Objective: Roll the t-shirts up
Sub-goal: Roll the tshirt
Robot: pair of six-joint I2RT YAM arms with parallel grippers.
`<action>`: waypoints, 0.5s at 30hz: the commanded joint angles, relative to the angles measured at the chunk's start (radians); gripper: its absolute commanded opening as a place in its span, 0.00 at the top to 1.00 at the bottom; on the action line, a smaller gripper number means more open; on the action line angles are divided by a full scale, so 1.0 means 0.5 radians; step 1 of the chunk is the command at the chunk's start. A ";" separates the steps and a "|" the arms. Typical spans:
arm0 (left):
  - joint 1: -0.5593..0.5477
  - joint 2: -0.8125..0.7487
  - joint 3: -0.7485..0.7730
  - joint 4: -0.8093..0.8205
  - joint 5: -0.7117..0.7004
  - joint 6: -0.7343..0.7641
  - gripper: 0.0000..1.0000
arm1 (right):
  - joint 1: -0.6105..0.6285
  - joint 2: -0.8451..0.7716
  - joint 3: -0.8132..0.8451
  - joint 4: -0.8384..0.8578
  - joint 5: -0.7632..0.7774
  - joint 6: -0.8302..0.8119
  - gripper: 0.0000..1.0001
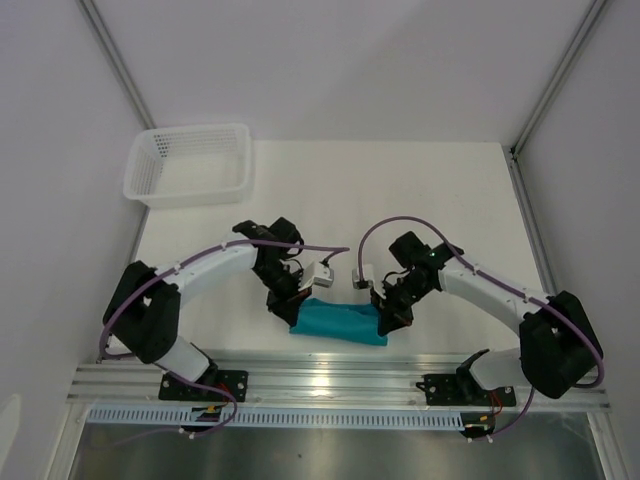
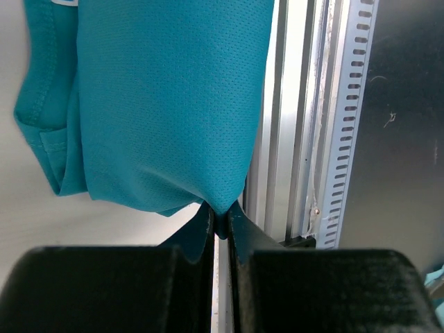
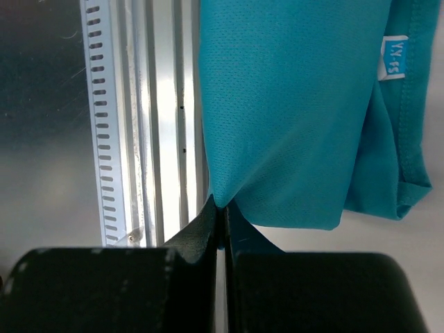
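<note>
Because the teal t-shirt [image 1: 338,322] is thin, finely perforated knit cloth, expect it to be light, limp and easy to stretch. It will hold no shape of its own and will sag wherever it is unsupported. It lies gathered into a short band just beyond the aluminium rail [image 1: 340,380], parallel to it and opposite its middle.

1. Far beyond the rail's left end stands the white mesh basket [image 1: 190,165], well apart from the work.

2. Left gripper [image 2: 220,223]: the jaws are all but closed, pinching a small corner of fabric at the end of the band nearer the rail's left end. The cloth puckers to a point at the pinch, so the hold is probably on an edge fold only.

3. Right gripper [image 3: 222,208]: the jaws are likewise clamped on a corner of fabric at the end nearer the rail's right end. The white label [image 3: 394,57] sits on the side of the cloth away from the rail.

4. Handling: take hold through several layers at the end corners, not a single ply, because a thin pinch may slip. Apply even tension at both ends so that the roll forms straight.
</note>
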 commanded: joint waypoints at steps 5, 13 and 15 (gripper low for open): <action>0.194 0.252 0.270 -0.064 0.246 0.044 0.94 | -0.175 0.267 0.236 0.098 -0.062 0.069 0.97; 0.341 0.553 0.451 -0.146 0.311 0.056 0.94 | -0.300 0.406 0.334 0.160 0.069 0.204 0.65; 0.387 0.632 0.519 -0.186 0.329 0.068 0.96 | -0.328 0.375 0.344 0.166 0.091 0.238 0.59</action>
